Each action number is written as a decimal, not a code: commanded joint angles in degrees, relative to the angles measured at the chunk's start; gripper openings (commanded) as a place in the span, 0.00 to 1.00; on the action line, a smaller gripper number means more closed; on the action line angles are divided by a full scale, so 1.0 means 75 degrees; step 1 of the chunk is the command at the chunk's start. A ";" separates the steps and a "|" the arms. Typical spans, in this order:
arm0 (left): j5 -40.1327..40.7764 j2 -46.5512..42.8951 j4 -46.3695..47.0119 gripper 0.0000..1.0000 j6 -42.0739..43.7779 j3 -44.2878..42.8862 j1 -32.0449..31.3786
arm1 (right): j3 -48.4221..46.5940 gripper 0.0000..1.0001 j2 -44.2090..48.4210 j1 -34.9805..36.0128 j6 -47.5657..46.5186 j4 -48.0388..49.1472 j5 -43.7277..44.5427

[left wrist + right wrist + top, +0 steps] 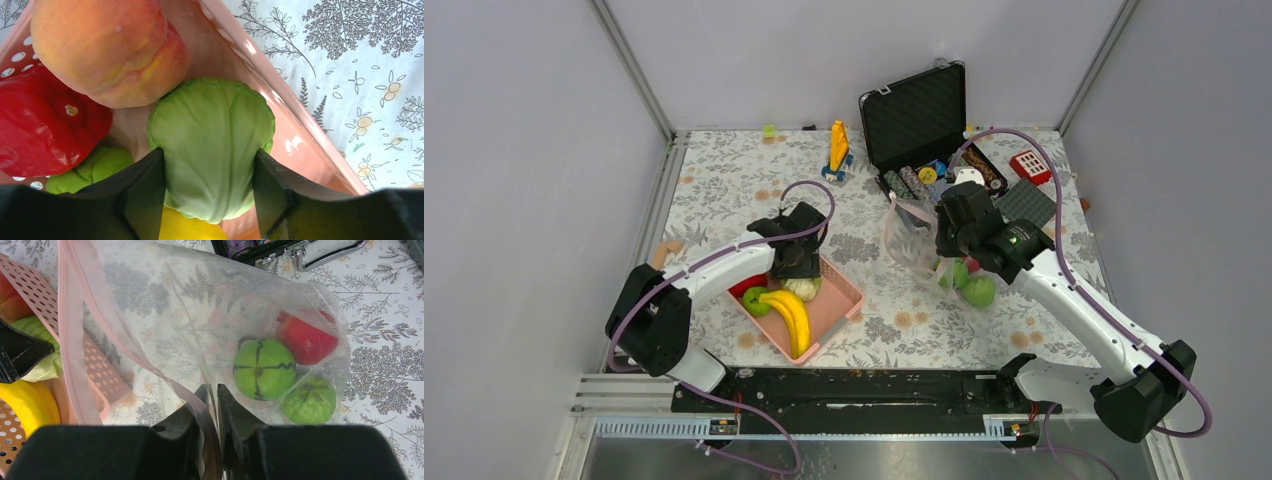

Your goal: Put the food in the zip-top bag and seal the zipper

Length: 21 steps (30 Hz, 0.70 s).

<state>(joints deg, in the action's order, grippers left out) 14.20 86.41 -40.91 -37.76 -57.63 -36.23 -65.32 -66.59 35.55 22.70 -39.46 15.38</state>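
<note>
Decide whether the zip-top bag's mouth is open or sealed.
Open: the zipper strips of the zip-top bag stand apart; the right gripper pinches its film.

Your right gripper (pixel 212 390) is pinching the bag (pixel 200 295); two green fruits (pixel 263 368) and a red fruit (pixel 306 338) are sitting inside, right of your fingers.

Beneath the left gripper (pixel 796 265) sits a pink slotted basket (pixel 837 306). Beyond the right gripper (pixel 951 236), an open black case (pixel 914 105) holds poker chips (pixel 904 183); a grey plate (pixel 1027 203) and red toy (pixel 1030 165) lie to that gripper's right, a yellow toy (pixel 838 146) to its far left
</note>
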 commanded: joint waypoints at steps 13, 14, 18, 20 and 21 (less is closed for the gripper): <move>-0.0235 -0.1437 0.0122 0.28 -0.0319 -0.0097 -0.0059 | 0.0025 0.19 0.0255 -0.0049 -0.0083 0.0174 0.0020; -0.0240 -0.1605 0.0107 0.28 -0.0321 -0.0136 -0.0065 | 0.0036 0.19 0.0258 -0.0042 -0.0072 0.0205 0.0035; -0.0126 -0.2315 0.0136 0.28 -0.0286 -0.0202 -0.0058 | 0.0040 0.19 0.0218 -0.0045 -0.0062 0.0169 -0.0010; 0.0002 -0.2598 0.0152 0.28 -0.0296 -0.0208 -0.0061 | 0.0080 0.19 0.0227 -0.0049 -0.0070 0.0210 0.0056; 0.0029 -0.2726 0.0152 0.28 -0.0297 -0.0221 -0.0064 | 0.0078 0.19 0.0196 -0.0046 -0.0069 0.0211 0.0060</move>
<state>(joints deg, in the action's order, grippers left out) 12.84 70.39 -41.41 -39.38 -57.60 -36.53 -64.77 -65.58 35.55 22.72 -39.31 15.35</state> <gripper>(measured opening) 0.535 0.191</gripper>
